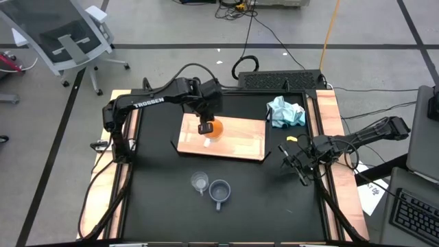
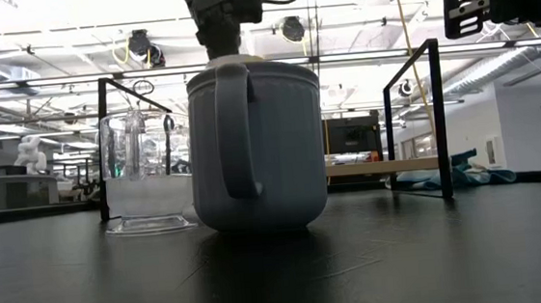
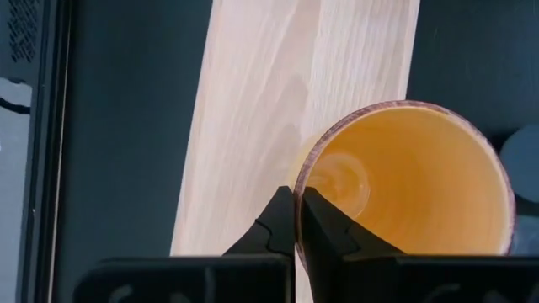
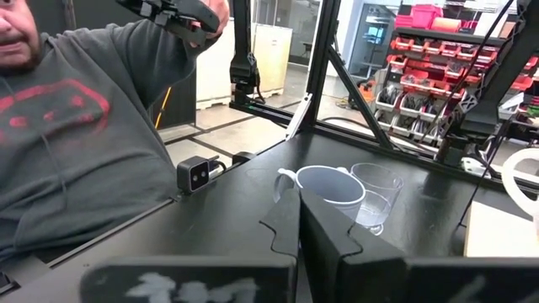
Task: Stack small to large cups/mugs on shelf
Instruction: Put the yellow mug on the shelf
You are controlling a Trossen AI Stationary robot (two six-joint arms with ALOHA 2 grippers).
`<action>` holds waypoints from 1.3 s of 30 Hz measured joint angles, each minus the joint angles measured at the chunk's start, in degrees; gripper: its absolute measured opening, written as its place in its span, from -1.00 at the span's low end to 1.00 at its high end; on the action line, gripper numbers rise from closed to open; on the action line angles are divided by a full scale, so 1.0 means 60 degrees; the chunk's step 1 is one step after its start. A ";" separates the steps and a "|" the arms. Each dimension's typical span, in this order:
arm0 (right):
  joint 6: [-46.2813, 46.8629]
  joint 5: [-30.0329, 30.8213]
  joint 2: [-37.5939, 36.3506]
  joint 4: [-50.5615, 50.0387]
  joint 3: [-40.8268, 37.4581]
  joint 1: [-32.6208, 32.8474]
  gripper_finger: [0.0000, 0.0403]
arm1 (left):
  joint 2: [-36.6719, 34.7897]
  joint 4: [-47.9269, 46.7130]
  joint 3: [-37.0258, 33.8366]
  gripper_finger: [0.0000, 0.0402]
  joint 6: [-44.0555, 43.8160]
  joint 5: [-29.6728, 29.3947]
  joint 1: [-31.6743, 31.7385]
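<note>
Left gripper (image 1: 206,127) clamped on rim of orange mug (image 1: 215,128) — one finger inside, one outside, mug over shelf (image 1: 240,140), near its left-middle; touching board or not, cannot tell.

Blue-grey mug (image 1: 219,191) and glass cup (image 1: 199,182) side by side on tabletop (image 1: 158,199), just off shelf's near edge, well below left gripper.

Right gripper (image 1: 300,165) idle off shelf's right end, fingers pressed together, empty — roughly as near the two cups as left gripper.

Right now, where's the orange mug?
In the high view the orange mug sits over the wooden shelf, left of its centre, its rim pinched by the left gripper; the other two cups stand on the table nearer the front.
</note>
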 joint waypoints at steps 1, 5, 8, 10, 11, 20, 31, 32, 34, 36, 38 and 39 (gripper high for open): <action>0.0030 0.0000 0.0000 0.0000 0.0000 0.0000 -1.00 | 0.0000 -0.0030 0.0000 -0.98 0.0048 0.0049 0.0002; 0.0070 0.0000 0.0000 -0.0003 0.0000 0.0000 -1.00 | -0.0196 -0.0243 0.0000 -0.98 0.0334 0.0320 0.0003; 0.0071 0.0000 0.0000 -0.0011 0.0000 0.0000 -1.00 | -0.0514 -0.0153 0.0000 -0.98 0.0355 0.0422 0.0044; 0.0071 0.0000 0.0000 -0.0038 0.0000 0.0000 -1.00 | -0.0775 -0.0210 -0.0010 -0.98 0.0306 0.0381 0.0099; 0.0071 0.0000 0.0000 -0.0062 0.0000 0.0000 -1.00 | -0.0907 -0.0213 -0.0025 -0.98 0.0258 0.0328 0.0112; 0.0068 0.0000 0.0000 -0.0068 0.0000 0.0000 -1.00 | -0.1808 -0.0175 -0.1094 -0.98 0.0041 0.0121 0.0131; 0.0053 0.0000 0.0004 0.0029 0.0000 0.0000 -1.00 | -0.2795 0.0625 -0.3527 -0.98 -0.0459 -0.0028 0.0825; 0.0050 0.0000 0.0002 0.0044 0.0000 0.0000 -1.00 | -0.2829 0.0681 -0.3625 -0.98 -0.0584 -0.0030 0.0876; 0.0048 0.0000 0.0001 0.0082 0.0000 0.0000 -1.00 | -0.2874 0.0773 -0.3770 -0.98 -0.0719 -0.0056 0.0899; 0.0045 0.0000 0.0004 0.0084 0.0000 0.0000 -1.00 | -0.2845 0.0731 -0.3913 -0.98 -0.0728 -0.0071 0.0885; 0.0042 0.0000 0.0000 0.0084 0.0000 0.0000 -1.00 | -0.2822 0.0728 -0.4018 -0.98 -0.0880 -0.0037 0.0844; 0.0042 0.0000 0.0002 0.0084 0.0000 0.0000 -1.00 | -0.2839 0.0856 -0.4085 -0.98 -0.1006 -0.0029 0.0838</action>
